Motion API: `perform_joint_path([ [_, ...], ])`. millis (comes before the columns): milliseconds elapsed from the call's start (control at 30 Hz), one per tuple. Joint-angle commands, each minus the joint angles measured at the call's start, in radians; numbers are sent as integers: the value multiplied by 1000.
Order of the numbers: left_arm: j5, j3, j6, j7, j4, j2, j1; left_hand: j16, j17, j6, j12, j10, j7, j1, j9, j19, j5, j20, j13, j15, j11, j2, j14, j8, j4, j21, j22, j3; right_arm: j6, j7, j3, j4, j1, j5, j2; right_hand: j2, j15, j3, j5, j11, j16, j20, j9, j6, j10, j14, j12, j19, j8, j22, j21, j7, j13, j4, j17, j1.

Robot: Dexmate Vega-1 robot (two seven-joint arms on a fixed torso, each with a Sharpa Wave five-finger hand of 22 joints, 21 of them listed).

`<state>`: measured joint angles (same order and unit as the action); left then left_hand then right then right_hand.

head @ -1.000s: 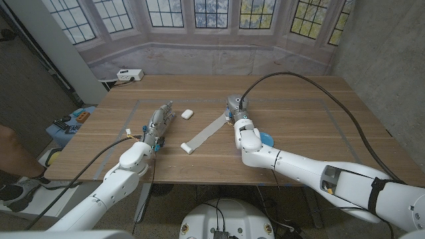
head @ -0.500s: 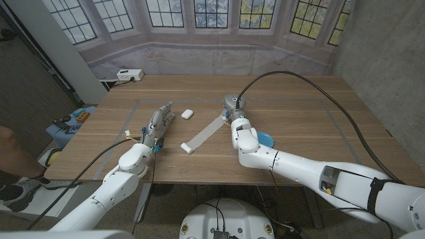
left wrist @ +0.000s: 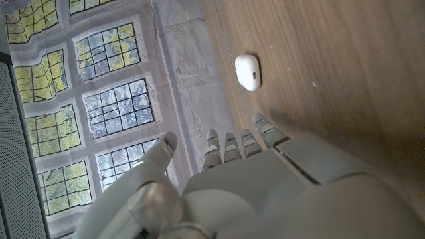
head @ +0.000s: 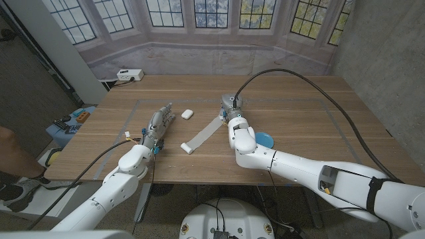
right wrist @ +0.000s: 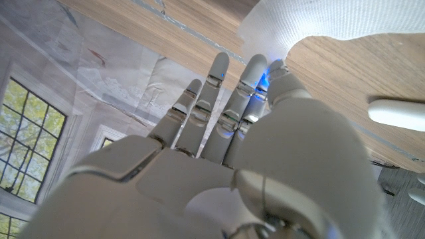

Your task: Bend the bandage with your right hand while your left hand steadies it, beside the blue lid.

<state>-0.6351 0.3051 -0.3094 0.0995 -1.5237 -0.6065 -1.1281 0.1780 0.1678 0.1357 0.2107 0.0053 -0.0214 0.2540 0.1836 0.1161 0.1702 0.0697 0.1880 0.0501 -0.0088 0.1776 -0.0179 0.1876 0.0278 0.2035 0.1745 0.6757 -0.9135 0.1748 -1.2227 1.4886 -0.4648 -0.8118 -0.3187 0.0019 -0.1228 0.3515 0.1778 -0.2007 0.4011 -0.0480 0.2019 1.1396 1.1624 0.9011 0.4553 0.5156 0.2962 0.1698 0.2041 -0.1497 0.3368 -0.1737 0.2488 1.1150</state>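
Observation:
The white bandage lies unrolled as a slanted strip on the wooden table, its rolled end toward the front. My right hand stands at the strip's far end with its thumb and fingers closed on it. In the right wrist view the edge of the gauze is pinched between thumb and fingers. The blue lid lies just right of my right forearm. My left hand is apart from the bandage, to its left, fingers straight and holding nothing.
A small white case lies between my hands, just ahead of the left fingertips. A white power strip sits at the table's far left edge. A black cable arcs over the right half of the table.
My right hand has moved slightly left, and the bandage's far end with it. The left hand has not moved.

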Motion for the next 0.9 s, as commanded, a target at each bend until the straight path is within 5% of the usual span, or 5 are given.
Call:
perform_joint_path([
  [33, -5, 0, -10, -12, 9, 1, -1, 1, 2, 9, -3, 8, 2, 13, 4, -1, 4, 5, 4, 1, 2, -1, -2, 2, 4, 0, 5, 0, -45, -39, -16, 33, 5, -21, 9, -1, -113, -5, 1, -1, 8, -10, 6, 7, 9, 14, 5, 10, 3, 5, 2, 5, 5, 2, 3, 13],
  [900, -11, 0, -29, -29, 32, 7, -1, 1, 3, 12, -3, 8, 2, 14, 4, -2, 5, 6, 4, 2, 3, -2, -2, 2, 6, -1, 5, -1, -151, -114, -70, 67, 38, -41, 44, 4, -112, -18, -1, 3, 15, -6, 8, 5, 6, 26, 11, 14, -4, 5, 1, 19, 21, 7, 8, 28],
])
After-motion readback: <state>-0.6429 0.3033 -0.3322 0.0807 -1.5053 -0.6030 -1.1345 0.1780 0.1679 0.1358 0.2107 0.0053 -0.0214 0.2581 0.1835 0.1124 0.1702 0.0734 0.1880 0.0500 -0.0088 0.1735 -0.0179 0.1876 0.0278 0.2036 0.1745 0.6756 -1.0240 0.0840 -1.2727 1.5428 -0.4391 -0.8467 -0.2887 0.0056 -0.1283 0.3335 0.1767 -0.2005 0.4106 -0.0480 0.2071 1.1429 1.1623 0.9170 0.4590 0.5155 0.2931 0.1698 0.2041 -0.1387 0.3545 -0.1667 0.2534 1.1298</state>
